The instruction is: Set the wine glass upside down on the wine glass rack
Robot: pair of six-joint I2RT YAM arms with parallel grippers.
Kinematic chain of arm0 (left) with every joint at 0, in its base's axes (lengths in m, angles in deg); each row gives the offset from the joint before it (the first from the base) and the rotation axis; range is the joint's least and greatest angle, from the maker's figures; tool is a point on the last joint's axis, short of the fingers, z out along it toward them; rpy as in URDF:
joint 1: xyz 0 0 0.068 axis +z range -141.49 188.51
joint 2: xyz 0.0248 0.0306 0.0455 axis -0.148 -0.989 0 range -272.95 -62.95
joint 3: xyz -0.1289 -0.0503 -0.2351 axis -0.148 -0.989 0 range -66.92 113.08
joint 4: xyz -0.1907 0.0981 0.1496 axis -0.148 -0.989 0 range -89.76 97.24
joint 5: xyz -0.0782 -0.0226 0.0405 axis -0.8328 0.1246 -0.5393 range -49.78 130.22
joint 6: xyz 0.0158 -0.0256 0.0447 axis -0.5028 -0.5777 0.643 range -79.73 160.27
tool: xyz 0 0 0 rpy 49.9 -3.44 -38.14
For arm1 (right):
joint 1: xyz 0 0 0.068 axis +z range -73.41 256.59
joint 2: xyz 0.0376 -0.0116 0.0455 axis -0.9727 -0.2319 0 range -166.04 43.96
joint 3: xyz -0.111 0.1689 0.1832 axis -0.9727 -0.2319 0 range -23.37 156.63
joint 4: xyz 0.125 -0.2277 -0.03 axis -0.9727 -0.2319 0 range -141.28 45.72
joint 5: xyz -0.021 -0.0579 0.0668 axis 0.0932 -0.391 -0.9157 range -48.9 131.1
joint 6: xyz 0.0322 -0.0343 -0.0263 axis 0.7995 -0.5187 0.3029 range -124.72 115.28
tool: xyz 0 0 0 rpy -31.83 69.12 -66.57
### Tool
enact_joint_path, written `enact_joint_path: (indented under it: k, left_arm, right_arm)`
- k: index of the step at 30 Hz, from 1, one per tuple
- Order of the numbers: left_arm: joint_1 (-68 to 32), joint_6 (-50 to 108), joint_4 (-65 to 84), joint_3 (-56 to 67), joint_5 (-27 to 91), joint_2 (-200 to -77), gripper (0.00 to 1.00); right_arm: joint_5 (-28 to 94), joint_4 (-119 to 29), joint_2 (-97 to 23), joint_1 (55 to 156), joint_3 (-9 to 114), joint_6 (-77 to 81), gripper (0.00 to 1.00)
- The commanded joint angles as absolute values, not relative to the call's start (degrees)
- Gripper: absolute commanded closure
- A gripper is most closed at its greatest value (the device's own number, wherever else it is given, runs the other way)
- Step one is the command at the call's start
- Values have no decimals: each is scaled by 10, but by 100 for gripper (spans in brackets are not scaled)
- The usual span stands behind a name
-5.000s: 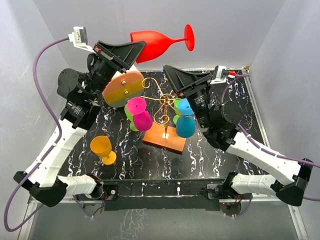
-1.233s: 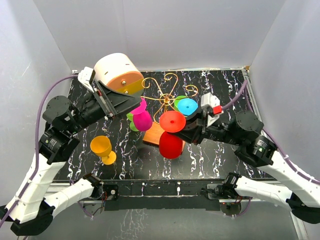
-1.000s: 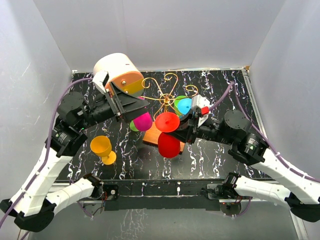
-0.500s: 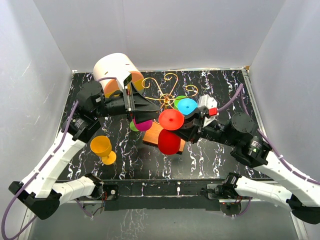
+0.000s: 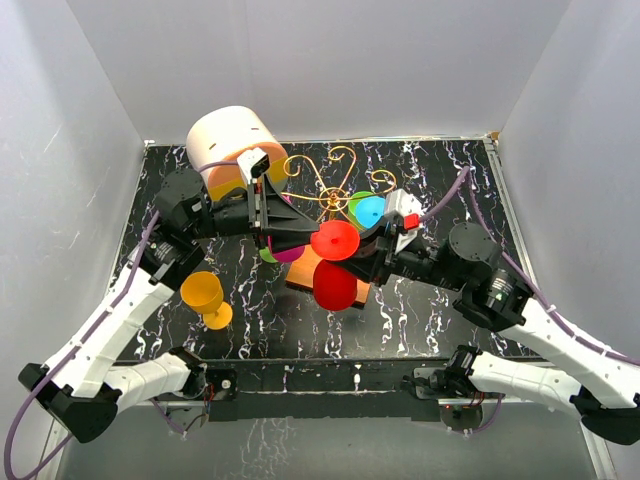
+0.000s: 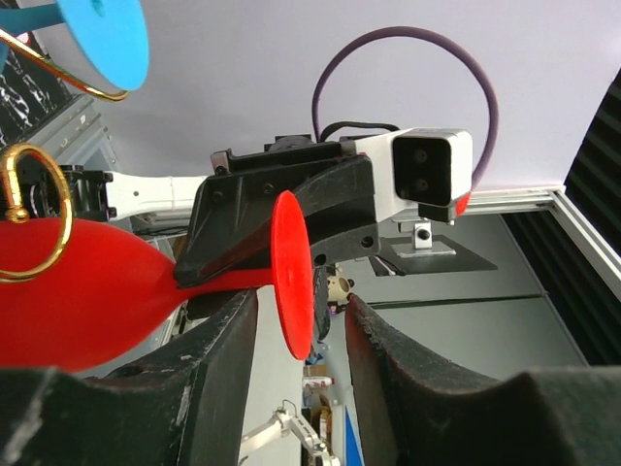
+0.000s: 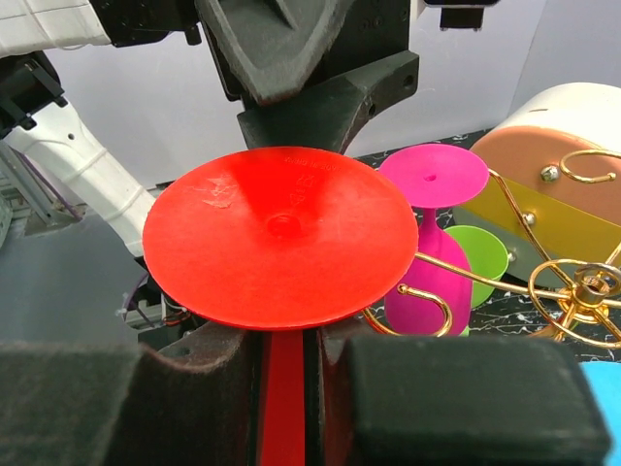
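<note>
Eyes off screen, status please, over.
Right tool shut on red wine glass stem, foot up. Left tool open astride the foot. Rack curl close by bowl.

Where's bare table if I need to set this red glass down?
Bare marble: the front strip between the yellow glass and the rack's orange base, and the far right corner beyond the blue glass. Crowded around the rack, where the left gripper and right gripper meet.
</note>
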State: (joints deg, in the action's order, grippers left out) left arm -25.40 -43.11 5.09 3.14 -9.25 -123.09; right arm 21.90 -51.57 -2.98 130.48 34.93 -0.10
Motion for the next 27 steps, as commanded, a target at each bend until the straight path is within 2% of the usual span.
enact_joint_path:
  k: [1,5,8,16,18,22,25,27]
  left_arm:
    - [-255,-472,97,13,-125,-1219,61]
    - [-264,-471,101,17,-121,-1224,63]
    - [-280,-476,108,8,-115,-1226,68]
    - [-301,-482,120,-3,-105,-1237,90]
    - [-303,-483,118,-7,-100,-1236,99]
    - [-305,-496,126,-20,-82,-1232,100]
    - [-308,-523,138,-32,-57,-1230,100]
    - [-312,-539,154,-33,-47,-1234,100]
  right_arm:
    - [222,-467,-35,1305,359,1,100]
    - [224,-459,-38,1305,355,6,100]
    - [229,-458,-39,1304,353,9,100]
    - [239,-461,-32,1305,345,12,100]
    - [243,-463,-26,1305,342,13,100]
    - [259,-473,-9,1305,331,26,98]
    - [255,-503,8,1304,331,30,65]
    - [262,-526,28,1305,327,33,49]
